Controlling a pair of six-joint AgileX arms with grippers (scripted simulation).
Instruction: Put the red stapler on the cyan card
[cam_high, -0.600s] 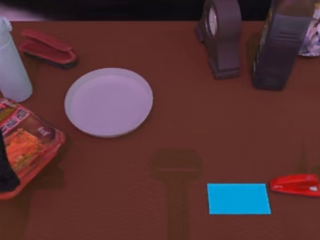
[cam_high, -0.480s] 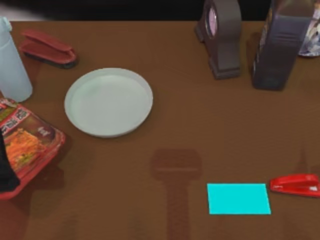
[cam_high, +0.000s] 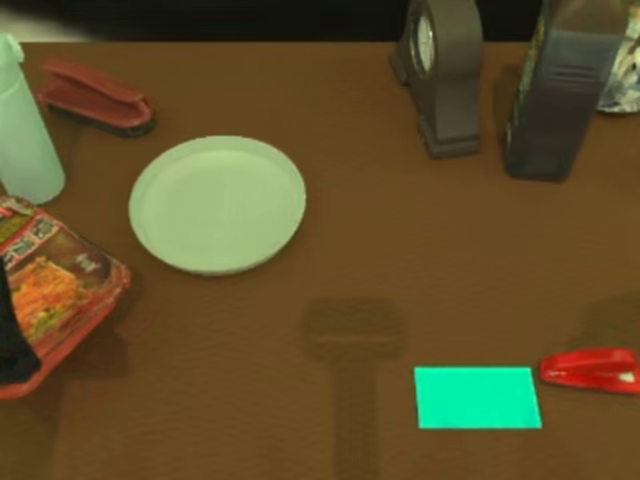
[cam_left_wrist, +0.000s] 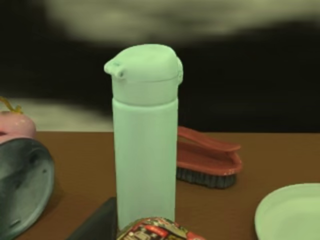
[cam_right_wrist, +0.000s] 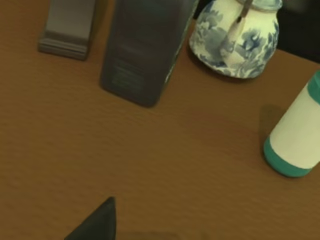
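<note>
The red stapler (cam_high: 590, 369) lies flat near the table's right edge, its whitish mark at the wide right end. The cyan card (cam_high: 478, 397) lies flat just to its left, a narrow strip of table between them; nothing is on it. My left gripper (cam_high: 10, 345) shows only as a dark shape at the far left edge, over the food package. Of my right gripper (cam_right_wrist: 98, 224) only a dark tip shows in the right wrist view, above bare table; it is outside the top view. Neither gripper holds anything that I can see.
A white plate (cam_high: 217, 204), a pale bottle (cam_high: 25, 125), a dull dark-red brush (cam_high: 95, 97) and a food package (cam_high: 55, 290) fill the left. A clock (cam_high: 440, 75) and a dark box (cam_high: 555, 90) stand at the back right, with a teapot (cam_right_wrist: 235, 37) and a can (cam_right_wrist: 295, 140).
The stapler, card and other objects have not moved. The thin shadow on the table just above the red stapler has grown broader.
</note>
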